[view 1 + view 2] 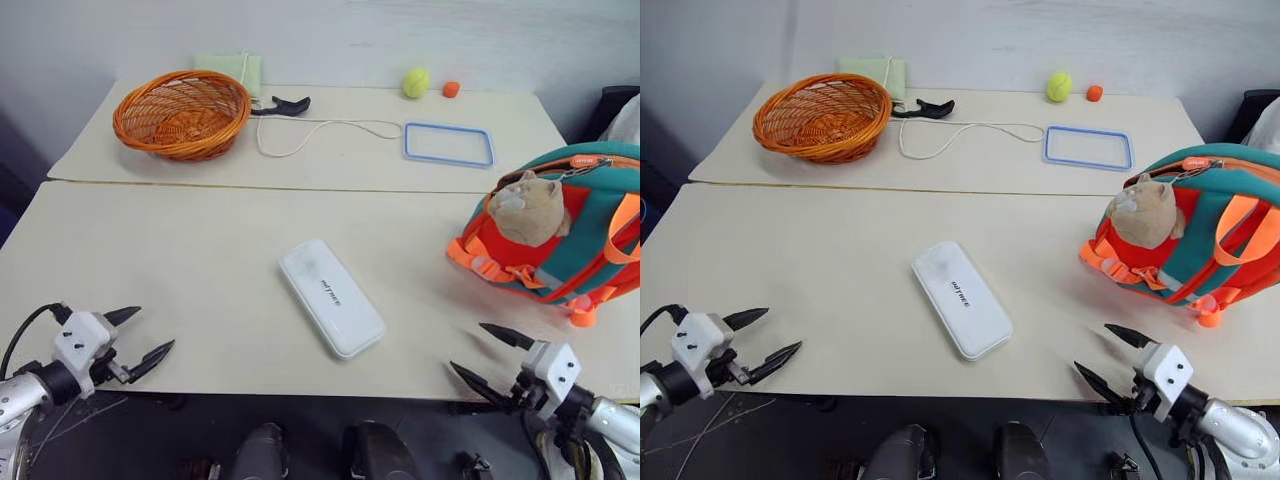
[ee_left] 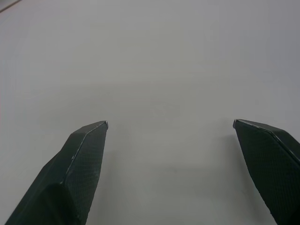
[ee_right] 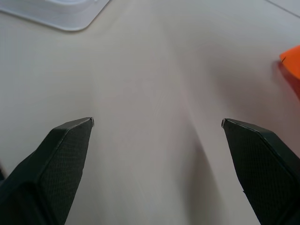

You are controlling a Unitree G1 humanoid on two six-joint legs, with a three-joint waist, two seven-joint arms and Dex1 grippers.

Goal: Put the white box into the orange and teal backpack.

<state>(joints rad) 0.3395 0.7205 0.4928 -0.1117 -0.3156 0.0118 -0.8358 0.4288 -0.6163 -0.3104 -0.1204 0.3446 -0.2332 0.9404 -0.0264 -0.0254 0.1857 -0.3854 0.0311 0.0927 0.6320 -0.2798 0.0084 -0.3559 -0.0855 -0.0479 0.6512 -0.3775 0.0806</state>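
The white box (image 1: 331, 297) lies flat near the middle of the cream table (image 1: 200, 260), its long side running diagonally; one rounded corner (image 3: 65, 11) shows in the right wrist view. The orange and teal backpack (image 1: 565, 232) stands at the right edge with a tan plush animal (image 1: 527, 207) on its front. My left gripper (image 1: 147, 336) hovers open over the table's front left corner, empty. My right gripper (image 1: 482, 355) is open and empty at the front right, just below the backpack and right of the box.
At the back left sits an orange wicker basket (image 1: 182, 113). A white cord (image 1: 320, 130) with a black clip, a blue-rimmed lid (image 1: 449, 144), a yellow-green ball (image 1: 416, 82) and a small orange ball (image 1: 451, 89) lie along the back. A seam (image 1: 250, 185) splits the table.
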